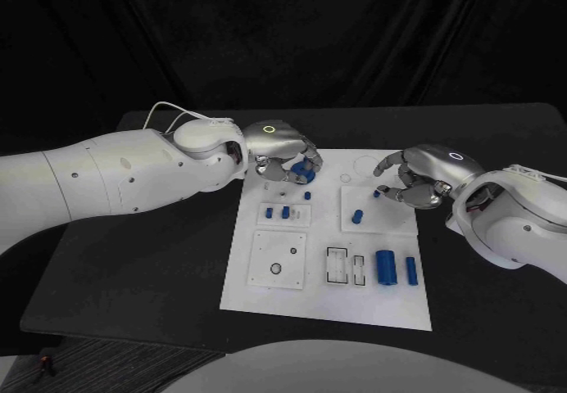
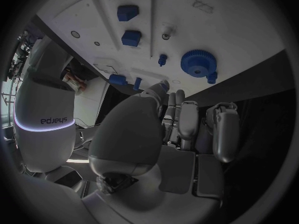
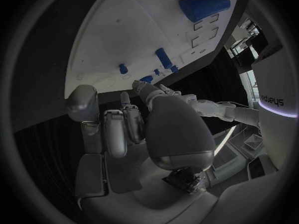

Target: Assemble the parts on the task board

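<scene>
Left hand [image 1: 283, 155] curled empty above blue gear [image 2: 199, 63], right hand [image 1: 423, 178] empty above small blue part [image 1: 378, 193]

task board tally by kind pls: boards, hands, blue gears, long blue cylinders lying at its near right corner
task board: 1
hands: 2 (left hand, right hand)
blue gear: 1
cylinders: 2 (thick cylinder, thin cylinder)
total: 6

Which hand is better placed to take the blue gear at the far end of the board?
Probably the left hand: it hovers right over the blue gear, while the right hand is at the board's opposite side.
</scene>
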